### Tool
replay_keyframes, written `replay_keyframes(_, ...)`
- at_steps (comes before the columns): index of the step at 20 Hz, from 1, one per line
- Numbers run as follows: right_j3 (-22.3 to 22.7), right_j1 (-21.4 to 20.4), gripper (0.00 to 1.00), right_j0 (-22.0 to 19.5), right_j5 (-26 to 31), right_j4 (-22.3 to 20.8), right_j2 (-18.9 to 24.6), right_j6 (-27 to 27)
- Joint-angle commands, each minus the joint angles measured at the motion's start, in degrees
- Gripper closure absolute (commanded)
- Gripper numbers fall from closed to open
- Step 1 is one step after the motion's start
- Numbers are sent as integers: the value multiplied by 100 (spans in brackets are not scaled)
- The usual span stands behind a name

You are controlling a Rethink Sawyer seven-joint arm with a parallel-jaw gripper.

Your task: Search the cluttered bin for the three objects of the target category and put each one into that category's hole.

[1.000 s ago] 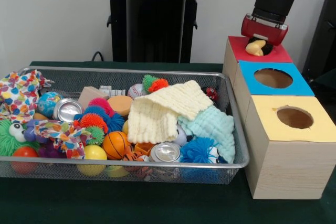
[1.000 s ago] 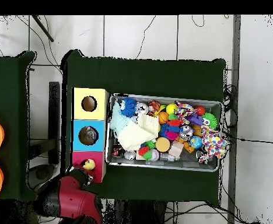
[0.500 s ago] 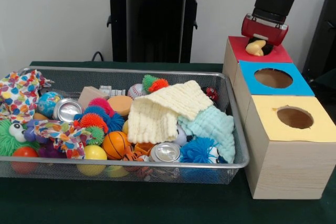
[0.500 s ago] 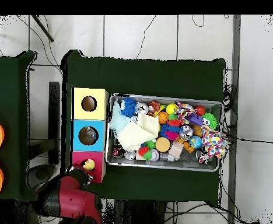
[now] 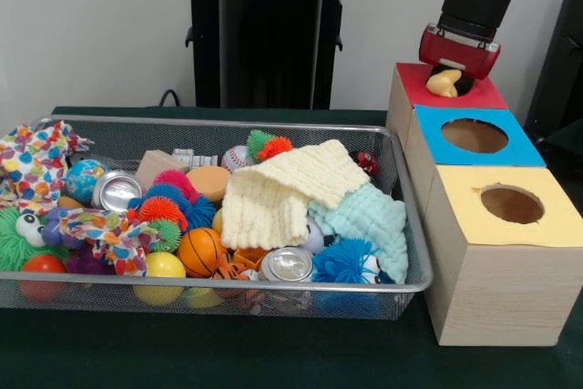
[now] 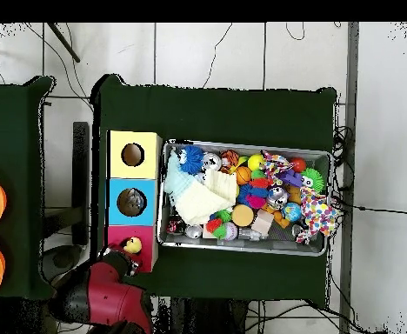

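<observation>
Jaws hidden under the red wrist housing; couldn't tell if the gripper [image 5: 453, 68] was gripping or had let go. Yellow toy [image 5: 444, 83] sat at the red box [image 5: 483, 95] hole, approx 1 o'clock from the bin [image 5: 401, 281]. Judged step: drop-off. Next: release, lift clear, back to bin.
</observation>
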Motion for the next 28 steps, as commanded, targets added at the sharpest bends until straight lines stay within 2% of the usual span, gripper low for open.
replay_keyframes(1,-3,-177,0,-592,-110,-80,952,1140)
replay_keyframes(5,474,-468,0,-1540,-431,-652,1728,1028)
replay_keyframes(10,663,-541,0,-2096,-630,-1214,1944,942)
replay_keyframes(18,766,-841,0,-2211,-360,-1468,1923,956)
replay_keyframes(28,797,-1085,0,-2041,-74,-1371,1784,973)
